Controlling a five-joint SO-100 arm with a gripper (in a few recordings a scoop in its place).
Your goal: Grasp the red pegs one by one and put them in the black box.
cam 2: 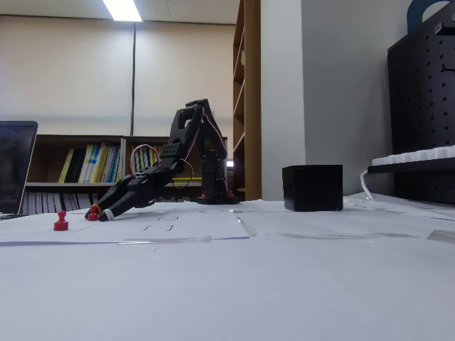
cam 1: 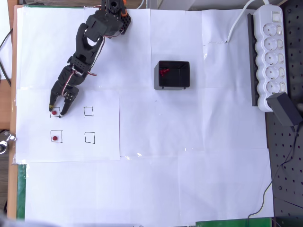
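The table (cam 1: pixel 189 189) is covered with white paper sheets taped together. One sheet at the left of the overhead view has four printed squares (cam 1: pixel 88 112). A white power strip (cam 1: pixel 269 52) lies along the right edge, with a black adapter (cam 1: pixel 285 108) beside a black pegboard (cam 1: pixel 286 175). In the fixed view, the room behind has a bookshelf (cam 2: pixel 92 167) with books, a beige wall and a ceiling lamp (cam 2: pixel 123 9).

The black arm (cam 1: pixel 87 45) reaches down to the upper left square. The gripper (cam 1: pixel 57 112) is low at the paper, and its two fingers stand a little apart with one red peg (cam 1: pixel 54 112) between them. I cannot tell if the fingers press on the peg or only stand around it. The second peg (cam 1: pixel 55 138) stands alone in the lower left square, near the gripper but apart from it. In the fixed view it is well visible (cam 2: pixel 61 222), while the peg at the gripper (cam 2: pixel 93 213) is mostly hidden by the fingertips.

The box (cam 1: pixel 173 74) sits well apart, towards the middle of the table. Something red (cam 1: pixel 164 72) lies inside at its left wall, but it is too small and blurred to count. In the fixed view, the box (cam 2: pixel 312 187) shows no inside.
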